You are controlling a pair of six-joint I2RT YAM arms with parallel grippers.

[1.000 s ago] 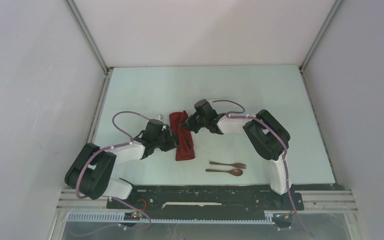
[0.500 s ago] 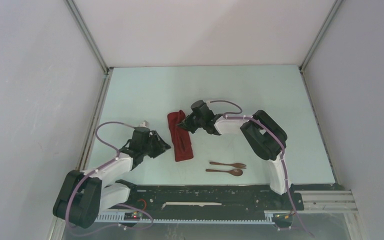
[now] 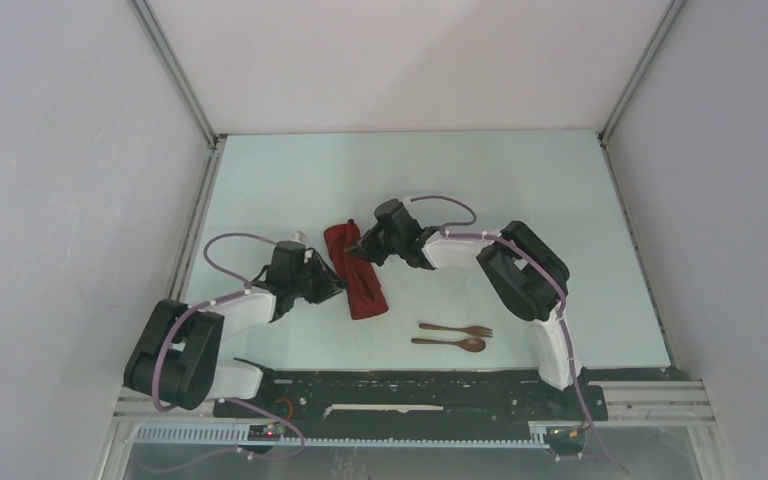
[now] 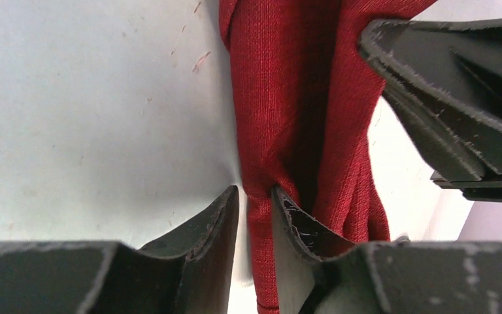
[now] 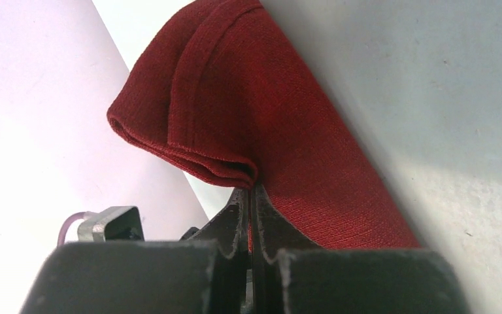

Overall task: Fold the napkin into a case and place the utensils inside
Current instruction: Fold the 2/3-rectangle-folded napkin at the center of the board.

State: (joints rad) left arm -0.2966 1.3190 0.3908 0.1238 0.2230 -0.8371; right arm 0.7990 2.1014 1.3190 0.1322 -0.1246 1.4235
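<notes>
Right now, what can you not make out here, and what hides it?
- Top view: where right gripper and left gripper meet the napkin; too small, hidden under their own bodies.
- Left wrist view: napkin's lower end, cut by the bottom edge.
- Right wrist view: inside the folds, covered by the outer layer.
- Fork and spoon: top view only, detail too small.

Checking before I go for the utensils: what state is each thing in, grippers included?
napkin: folded into a narrow strip, far end bunched
left gripper: fingers part open at its left edge
right gripper: fingers shut on it near the far end
fork: lying flat beside the spoon, outside the napkin
spoon: lying flat, outside the napkin
</notes>
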